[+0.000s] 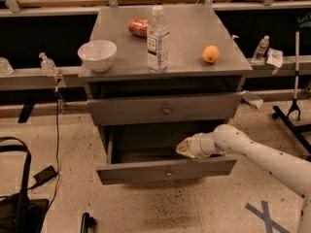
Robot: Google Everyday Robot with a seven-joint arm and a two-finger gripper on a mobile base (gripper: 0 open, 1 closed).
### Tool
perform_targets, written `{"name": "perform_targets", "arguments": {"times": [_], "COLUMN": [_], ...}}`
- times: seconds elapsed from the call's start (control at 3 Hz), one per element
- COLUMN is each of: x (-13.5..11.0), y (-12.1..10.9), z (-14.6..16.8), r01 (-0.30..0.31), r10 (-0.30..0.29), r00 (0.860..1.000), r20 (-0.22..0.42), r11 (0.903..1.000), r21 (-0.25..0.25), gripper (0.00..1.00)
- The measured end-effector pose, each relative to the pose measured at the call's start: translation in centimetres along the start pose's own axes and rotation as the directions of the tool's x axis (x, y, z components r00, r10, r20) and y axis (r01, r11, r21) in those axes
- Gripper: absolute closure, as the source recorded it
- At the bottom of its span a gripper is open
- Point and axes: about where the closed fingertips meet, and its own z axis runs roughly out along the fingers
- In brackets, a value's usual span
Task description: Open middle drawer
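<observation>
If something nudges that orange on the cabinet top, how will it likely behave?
The orange is round, so a nudge would probably send it rolling; the flat cabinet top shows no visible lip to stop it. It looks small and firm, likely light. The pincer sits low, over the pulled-out middle drawer, nowhere near it.

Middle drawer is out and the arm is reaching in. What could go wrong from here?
The gripper sits behind the middle drawer front; lifting out carelessly could snag it and shove the drawer shut. Any jolt to the cabinet might topple the upright bottle or roll the orange off.
</observation>
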Motion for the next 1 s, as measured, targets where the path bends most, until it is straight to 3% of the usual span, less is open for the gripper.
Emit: {"name": "perform_targets", "arguments": {"times": [0.33,0.67,1.0], "x": [-0.3,-0.3,0.0], "y": [-1.6,-2.1,-1.0], "z": [0.8,2.4,3.9], "r01": [0.003,0.006,0.011], "r10": [-0.003,-0.006,-0.013], "r00": [1.0,1.0,1.0], "r20": [-0.007,-0.015,-0.017], "r11": [1.0,0.9989,0.9934], "r21": [-0.004,-0.047,-0.114], "gripper": [1.0,1.0,1.0]}}
